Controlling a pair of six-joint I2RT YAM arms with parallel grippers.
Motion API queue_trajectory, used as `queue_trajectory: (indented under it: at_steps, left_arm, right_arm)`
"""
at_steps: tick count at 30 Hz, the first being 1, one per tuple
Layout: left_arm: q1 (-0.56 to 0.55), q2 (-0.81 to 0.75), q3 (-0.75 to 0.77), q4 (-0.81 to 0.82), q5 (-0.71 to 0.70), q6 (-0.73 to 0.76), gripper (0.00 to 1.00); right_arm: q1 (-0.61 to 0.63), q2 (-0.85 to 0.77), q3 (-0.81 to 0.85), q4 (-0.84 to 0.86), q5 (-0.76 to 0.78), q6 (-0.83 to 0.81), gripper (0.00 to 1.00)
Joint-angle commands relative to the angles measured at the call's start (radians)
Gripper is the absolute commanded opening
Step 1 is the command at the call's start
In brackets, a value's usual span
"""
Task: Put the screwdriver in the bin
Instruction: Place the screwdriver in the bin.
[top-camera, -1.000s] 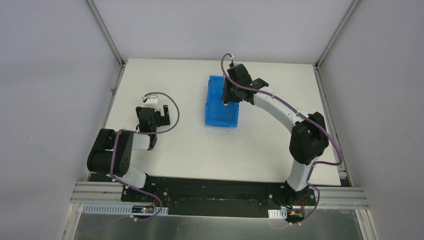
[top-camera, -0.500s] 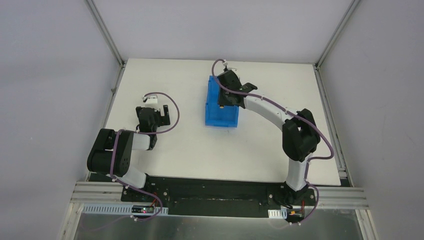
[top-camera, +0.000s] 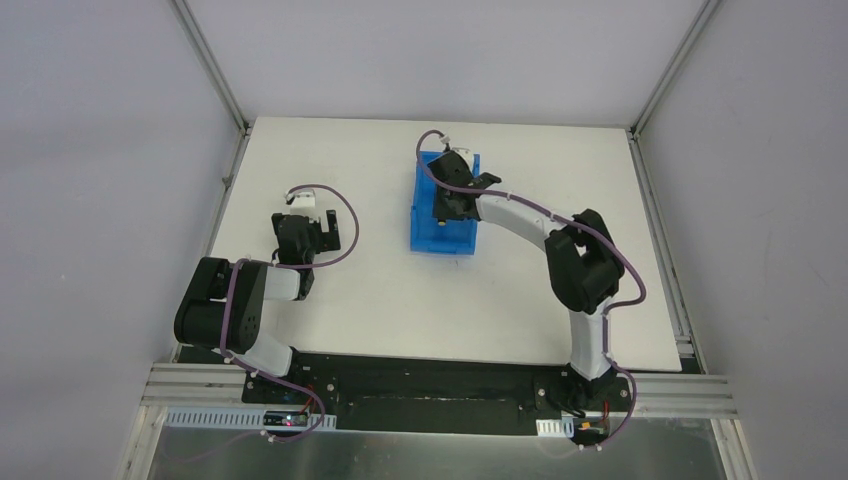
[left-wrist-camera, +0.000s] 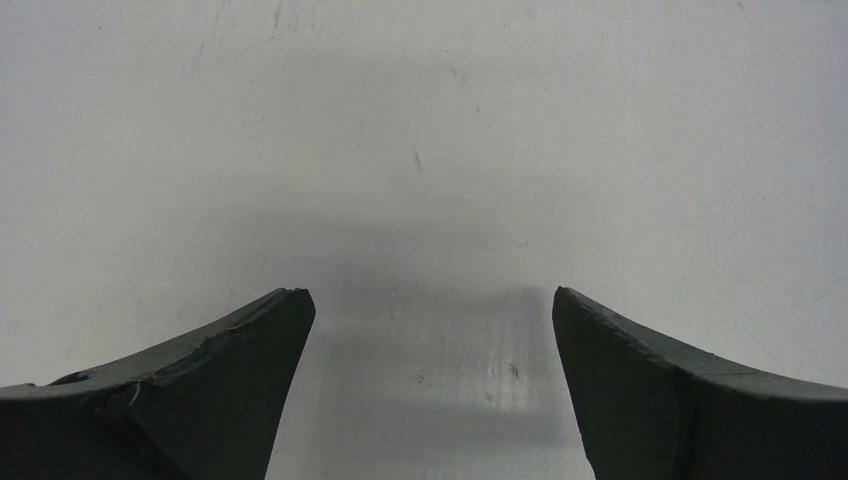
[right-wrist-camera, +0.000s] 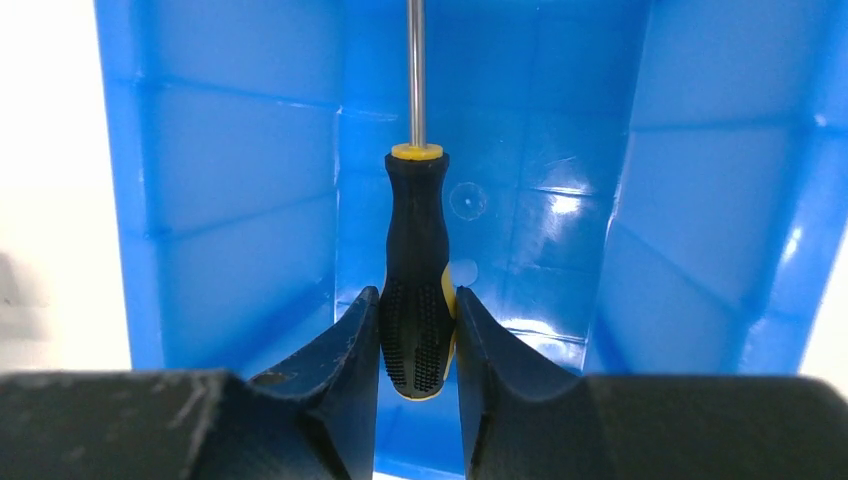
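Right wrist view, bottom edge first: the right gripper (right-wrist-camera: 415, 300) has its two dark fingers pressed onto the ribbed butt of the screwdriver (right-wrist-camera: 417, 240), one finger on each side of the black handle. A yellow patch shows between handle and right-hand finger. The grip looks square, with no visible tilt.

Further up the frame the handle ends in a yellow collar. From there the thin metal shaft runs straight up and leaves the picture at the top edge (tip not seen).

Behind the tool, the bin (right-wrist-camera: 230, 200) fills the frame: blue walls at left and right, glossy floor in the centre. White table shows only in strips at the far left and lower right. So the screwdriver hangs within the bin's opening. How high above the floor, I cannot tell.

Left wrist view: the left gripper (left-wrist-camera: 430, 295) is spread wide, with nothing between its fingers and only bare table (left-wrist-camera: 420, 120) beyond.

Top view: left arm folded at lower left, well apart from the bin. Right arm reaches from lower right up to the bin at upper centre, wrist over the blue interior.

Step in hand, as I judge it: transport is finished and the release is due.

Next move calls for parting the right fingers so the tool drops inside the walls. Lowering a little first would soften the fall and limit bounce.
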Motion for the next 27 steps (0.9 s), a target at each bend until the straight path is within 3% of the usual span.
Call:
queue_trajectory:
  at_steps: [1, 18, 27]
  left_arm:
    - [0.009, -0.021, -0.001, 0.025, 0.019, -0.006, 0.99]
    - [0.009, -0.021, -0.001, 0.025, 0.019, -0.006, 0.99]
    - [0.010, -0.021, -0.001, 0.025, 0.020, -0.006, 0.99]
  right_arm:
    - [0.010, 0.027, 0.003, 0.055, 0.025, 0.028, 0.16]
    - [0.013, 0.106, 0.008, 0.062, 0.037, 0.068, 0.23]
    - [0.013, 0.126, 0.014, 0.049, 0.039, 0.074, 0.33]
